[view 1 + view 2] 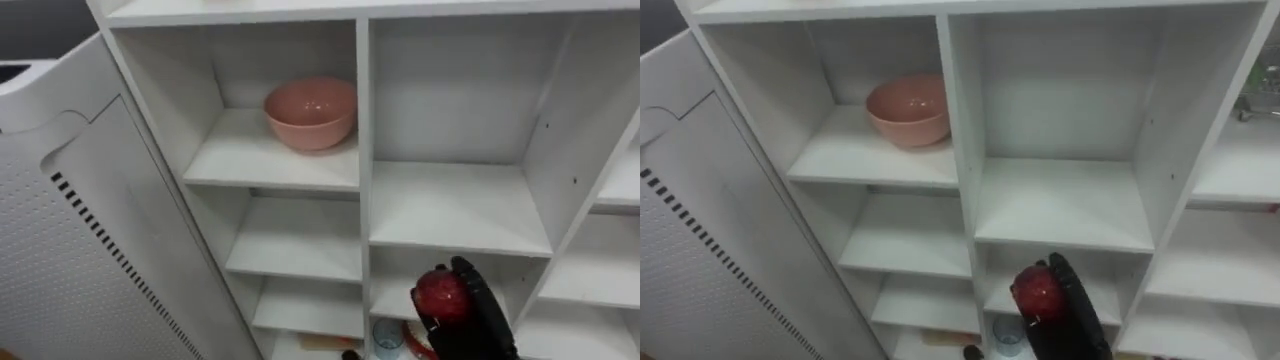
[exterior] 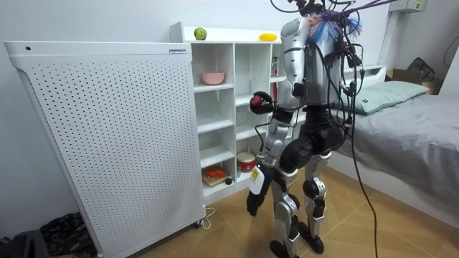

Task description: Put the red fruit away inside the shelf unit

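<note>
Right hand (image 1: 482, 322): raised at the bottom of the eye views, its dark fingers wrapped round the red apple (image 1: 441, 293).
Apple's place: carried in that hand, off every shelf, held in front of the closet (image 1: 364, 150) low in its middle column.
Key relation: the empty middle shelf (image 1: 455, 212) is found at 12 o'clock from the apple, just above it. A lift and a reach forward is judged to be what is called for.
Bowl: the pink bowl (image 1: 310, 112) is seen at 11 o'clock from the apple, one column across and well apart.
Axis: the fruit is round, so no long axis needs to be minded.
Left hand (image 2: 254, 201): hung low beside the leg in the room view, away from the shelves; it is open.
Nearer arm: the right, plainly.
Closet top: a green fruit (image 2: 200, 34) and a yellow fruit (image 2: 267, 36) are seen set there.
</note>
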Tool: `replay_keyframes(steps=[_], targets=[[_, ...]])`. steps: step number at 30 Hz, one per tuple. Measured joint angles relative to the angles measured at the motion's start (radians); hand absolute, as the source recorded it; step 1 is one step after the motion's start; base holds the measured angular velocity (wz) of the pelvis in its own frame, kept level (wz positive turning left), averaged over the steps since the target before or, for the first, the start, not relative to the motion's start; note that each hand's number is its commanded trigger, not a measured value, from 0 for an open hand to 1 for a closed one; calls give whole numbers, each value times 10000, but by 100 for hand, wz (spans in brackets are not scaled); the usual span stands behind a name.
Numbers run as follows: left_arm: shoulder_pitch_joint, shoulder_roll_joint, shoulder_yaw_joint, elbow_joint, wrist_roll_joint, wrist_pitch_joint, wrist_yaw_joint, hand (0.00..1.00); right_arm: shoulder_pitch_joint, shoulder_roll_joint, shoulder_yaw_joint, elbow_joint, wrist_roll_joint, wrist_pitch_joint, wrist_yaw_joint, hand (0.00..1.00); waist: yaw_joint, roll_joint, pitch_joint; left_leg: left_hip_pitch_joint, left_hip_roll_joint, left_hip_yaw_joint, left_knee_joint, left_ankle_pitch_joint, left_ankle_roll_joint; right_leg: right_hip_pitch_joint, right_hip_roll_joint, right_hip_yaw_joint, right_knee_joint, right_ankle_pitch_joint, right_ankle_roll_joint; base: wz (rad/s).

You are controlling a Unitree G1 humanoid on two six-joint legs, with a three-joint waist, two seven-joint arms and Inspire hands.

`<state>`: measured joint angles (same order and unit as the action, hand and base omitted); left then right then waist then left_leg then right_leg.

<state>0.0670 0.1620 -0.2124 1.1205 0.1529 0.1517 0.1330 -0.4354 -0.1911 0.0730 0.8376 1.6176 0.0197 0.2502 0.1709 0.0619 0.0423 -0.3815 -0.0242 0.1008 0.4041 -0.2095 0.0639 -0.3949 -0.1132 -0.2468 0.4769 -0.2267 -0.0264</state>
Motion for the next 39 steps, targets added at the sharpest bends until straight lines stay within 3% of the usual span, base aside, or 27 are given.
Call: replay_keyframes(steps=[3,10,16,20,24,33,36,39], targets=[[2,-18,-439,-34,-317,-2,171,0,-714,-28,-507,644,243,-83,-223,100,39,58,70,-713,-92,84,210,53,63,-877,-197,74,558,-77,-68,6],[10,-33,-719,-454,-754,-10,170,0,-1498,-155,-953,1112,274,-60,-312,100,233,61,66,-2178,-223,156,532,387,59,-2543,-441,165,1273,-112,-231,7],[-44,-22,-729,-656,-761,-12,174,0,-2091,-721,-1098,1324,273,-58,-886,100,269,42,65,-3355,-226,307,1278,385,64,-3707,-630,222,2044,-307,-340,8],[-38,0,-818,-849,-843,-90,220,0,-2421,-883,-1447,1333,282,-69,-1260,100,271,38,62,-3930,-172,312,1728,342,64,-4198,-648,184,2313,-321,-383,5],[85,193,-888,-1194,-844,-134,351,0,-2602,-956,-1870,1331,282,-190,-1654,100,273,12,48,-4655,-35,312,2238,228,113,-4691,-712,-60,2665,-385,-476,13],[305,389,-1094,-1325,-836,-502,996,0,-3466,-1238,-1998,1330,504,-534,-2800,100,295,-172,-11,-5726,-58,327,2838,206,185,-5699,-930,-155,3287,-401,-557,6],[540,683,-1069,-1794,-836,-514,1057,0,-3646,-1461,-2101,1289,485,-572,-3172,100,283,-260,-66,-6059,-45,278,3268,103,252,-5907,-1025,-240,3640,-516,-567,13],[608,849,-1085,-2020,-831,-537,1160,0,-3936,-1718,-2100,1286,481,-774,-3543,100,316,-270,-73,-6389,-53,247,3835,-91,328,-6152,-1158,-287,4121,-678,-554,8]])
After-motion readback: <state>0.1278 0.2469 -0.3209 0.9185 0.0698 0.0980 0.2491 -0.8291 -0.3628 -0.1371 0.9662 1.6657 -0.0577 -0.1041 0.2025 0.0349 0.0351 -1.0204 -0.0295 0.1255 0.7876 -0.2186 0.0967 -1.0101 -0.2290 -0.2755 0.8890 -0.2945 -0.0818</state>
